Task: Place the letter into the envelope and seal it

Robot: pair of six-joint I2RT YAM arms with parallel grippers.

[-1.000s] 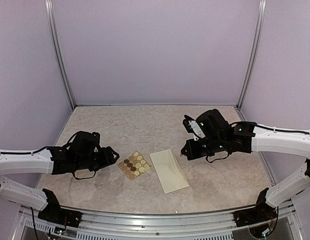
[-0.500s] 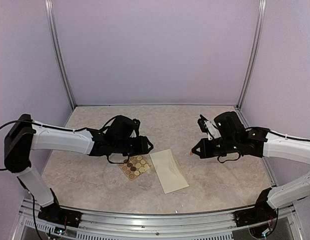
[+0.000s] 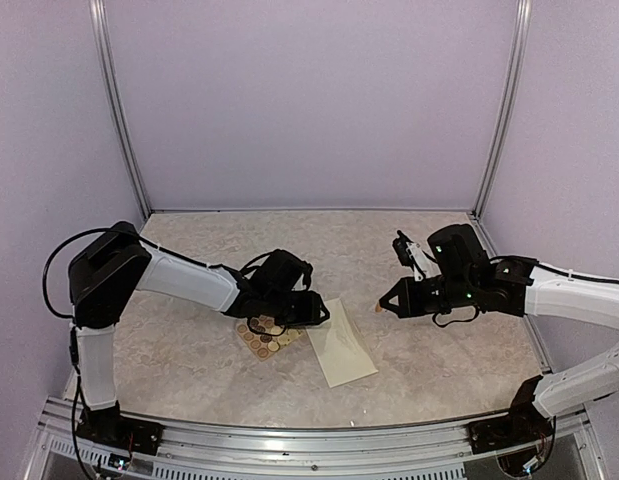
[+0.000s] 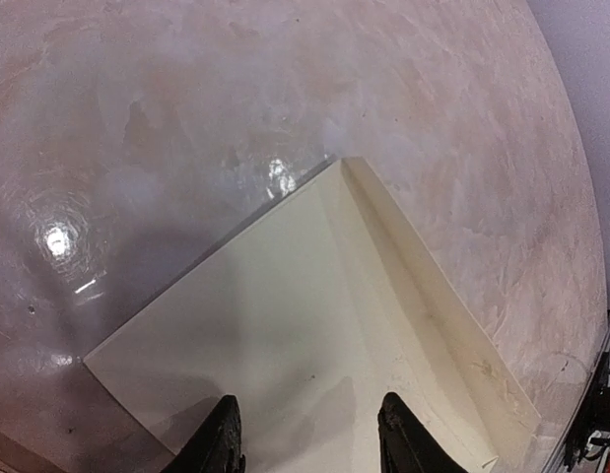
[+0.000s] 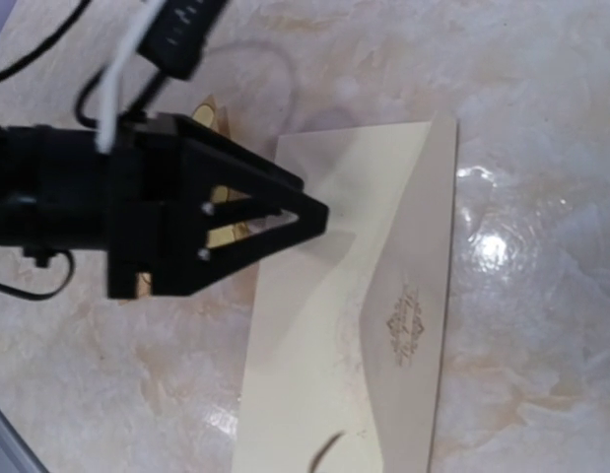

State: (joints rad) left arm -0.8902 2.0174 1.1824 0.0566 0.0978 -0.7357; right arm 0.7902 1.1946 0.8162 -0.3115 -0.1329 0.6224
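The pale yellow paper envelope with the pointed flap lies flat on the marble-look desk, near the middle and a bit toward the near edge. Its long side runs from the far side to the near edge and leans a little to the right. The left tool is the nearer one. It hangs right over the far short end of the envelope, by the far left corner, and the rest of the envelope stretches away from it toward the near edge. Its two fingers stand apart with nothing between them. I think it is about to press or hold that end down. The right tool is clenched tight and sits off to the right of the envelope's far end, not touching it. A tiny tan speck shows at its tip, too small to name. The tan card of round stickers lies just left of the envelope, partly under the left arm. No letter shows
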